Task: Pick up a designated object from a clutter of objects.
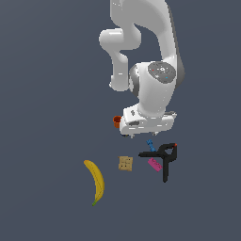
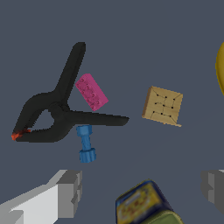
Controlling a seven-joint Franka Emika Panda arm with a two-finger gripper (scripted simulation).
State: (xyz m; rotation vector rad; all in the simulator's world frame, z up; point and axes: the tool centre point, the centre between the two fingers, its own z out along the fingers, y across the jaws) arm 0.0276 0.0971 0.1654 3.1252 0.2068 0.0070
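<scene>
The designated object, a tiny bright blue blocky piece [image 1: 150, 143] [image 2: 86, 144], lies on the dark floor touching the black clamp [image 1: 164, 157] [image 2: 52, 118]. It rests against the clamp's lower handle. My gripper [image 2: 140, 190] hovers above the clutter, open and empty. One grey fingertip [image 2: 69, 192] is near the blue piece, the other [image 2: 214, 188] far to the side. In the exterior view the white hand [image 1: 146, 121] sits just behind the blue piece and hides the fingers.
A pink flat piece [image 1: 154, 164] [image 2: 91, 92] lies between the clamp's handles. A tan cracker-like square [image 1: 125, 163] [image 2: 162, 106] and a yellow banana [image 1: 96, 181] lie toward the exterior view's left. An orange cup [image 1: 117, 121] peeks beside the hand. An olive-and-blue box [image 2: 144, 205] sits between the fingers.
</scene>
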